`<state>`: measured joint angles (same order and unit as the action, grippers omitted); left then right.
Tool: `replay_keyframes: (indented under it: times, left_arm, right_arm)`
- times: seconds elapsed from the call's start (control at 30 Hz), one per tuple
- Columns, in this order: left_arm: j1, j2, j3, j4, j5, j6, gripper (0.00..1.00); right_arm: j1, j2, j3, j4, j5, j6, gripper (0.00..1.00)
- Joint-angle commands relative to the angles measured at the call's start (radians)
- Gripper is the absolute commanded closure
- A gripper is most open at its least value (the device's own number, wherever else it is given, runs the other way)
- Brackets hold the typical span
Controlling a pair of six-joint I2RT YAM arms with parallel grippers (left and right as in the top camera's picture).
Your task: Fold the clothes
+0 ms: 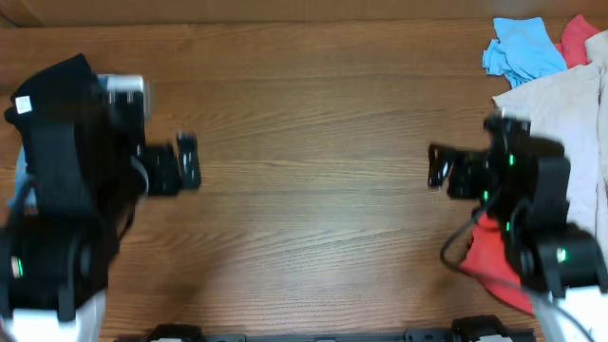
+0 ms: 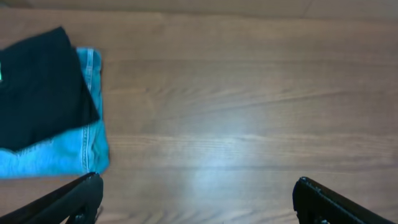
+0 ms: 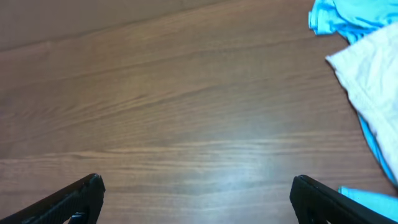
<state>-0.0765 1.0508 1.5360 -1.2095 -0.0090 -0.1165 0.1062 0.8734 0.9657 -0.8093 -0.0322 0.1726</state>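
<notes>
The clothes lie in two places. A folded black garment [image 1: 55,95] with a small white label rests at the far left on a light blue one [image 2: 62,155]; the left wrist view shows the black piece [image 2: 40,90] on top. At the far right lie a light blue piece [image 1: 521,49], a coral one [image 1: 579,38] and a cream one [image 1: 560,104], also seen in the right wrist view as blue [image 3: 348,12] and cream [image 3: 373,74]. My left gripper [image 1: 188,160] [image 2: 198,194] and right gripper [image 1: 437,166] [image 3: 196,194] both stand open over bare wood, holding nothing.
A red garment [image 1: 494,261] lies partly under the right arm near the front edge. The wooden table [image 1: 304,190] stretches between the two grippers. Both arm bases stand at the front corners.
</notes>
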Motion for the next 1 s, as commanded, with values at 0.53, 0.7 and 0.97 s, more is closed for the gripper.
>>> replay_keyframes:
  times: [0.53, 0.7, 0.97]
  left_arm:
    - [0.004, -0.418, -0.402, -0.084, -0.286, -0.09, 0.0]
    - [0.004, -0.418, -0.402, -0.097, -0.286, -0.09, 0.0]
    - [0.004, -0.418, -0.402, -0.096, -0.286, -0.09, 0.0]
  right_arm:
    - [0.005, -0.041, -0.085, -0.128, 0.016, 0.011, 0.0]
    - [0.005, 0.002, -0.085, -0.128, 0.016, 0.011, 0.0]
    - [0.005, 0.035, -0.086, -0.169, 0.017, 0.01, 0.0]
